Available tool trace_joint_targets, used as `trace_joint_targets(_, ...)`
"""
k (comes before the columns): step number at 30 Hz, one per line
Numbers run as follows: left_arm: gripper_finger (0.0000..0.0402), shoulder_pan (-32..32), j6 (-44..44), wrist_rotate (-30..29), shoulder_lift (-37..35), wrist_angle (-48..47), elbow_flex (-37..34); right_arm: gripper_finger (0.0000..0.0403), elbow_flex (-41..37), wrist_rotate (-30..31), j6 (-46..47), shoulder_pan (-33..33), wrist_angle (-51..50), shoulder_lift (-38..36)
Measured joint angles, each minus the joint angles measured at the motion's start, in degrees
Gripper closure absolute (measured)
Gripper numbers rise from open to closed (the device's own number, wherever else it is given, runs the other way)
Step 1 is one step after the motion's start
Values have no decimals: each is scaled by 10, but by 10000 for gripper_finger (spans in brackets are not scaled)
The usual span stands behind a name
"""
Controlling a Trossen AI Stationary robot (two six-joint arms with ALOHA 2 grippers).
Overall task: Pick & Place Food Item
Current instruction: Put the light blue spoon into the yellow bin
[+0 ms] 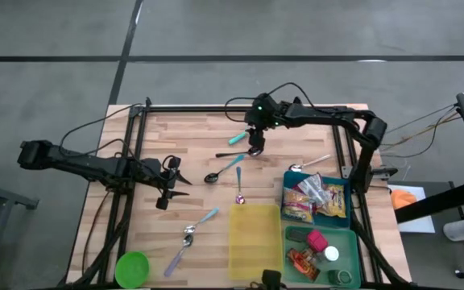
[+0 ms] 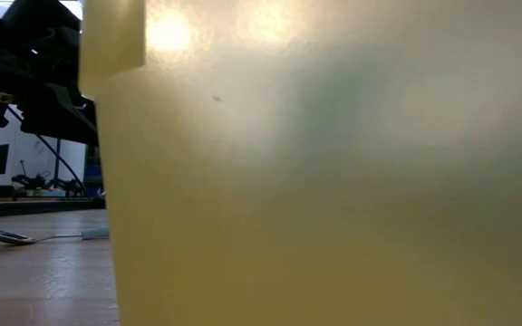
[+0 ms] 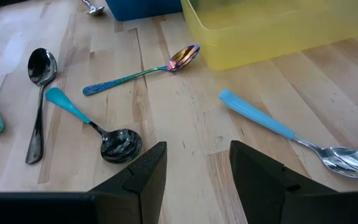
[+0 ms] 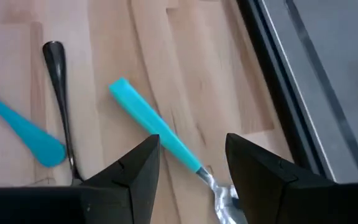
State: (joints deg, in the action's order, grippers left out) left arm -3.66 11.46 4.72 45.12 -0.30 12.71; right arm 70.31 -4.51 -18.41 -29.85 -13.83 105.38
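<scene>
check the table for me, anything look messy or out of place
Nothing is spilled or broken. The spoons lie scattered at mixed angles across the wooden table instead of in the yellow bin, which looks empty. That bin also sits right against the low camera, blocking nearly its whole view.

Table (image 3: 185,118): pale matt wood planks. Yellow bin (image 3: 278,28): translucent plastic. Black spoon (image 3: 39,93): glossy metal. Iridescent spoon (image 3: 145,70): polished metal.

Snacks (image 1: 316,200) in tray (image 1: 348,187), bin (image 1: 254,239) left of it
</scene>
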Motion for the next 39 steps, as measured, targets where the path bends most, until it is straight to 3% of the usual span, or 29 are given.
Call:
trace_joint_targets(10,228,0,0,-1,0,-7,0,221,168,0,-52,1,-256,98)
trace_joint_targets(21,228,0,0,-2,0,-35,0,221,288,63,-103,1,-349,195)
trace_joint_targets(39,228,0,1,-2,0,-51,0,221,307,90,-87,1,-407,204)
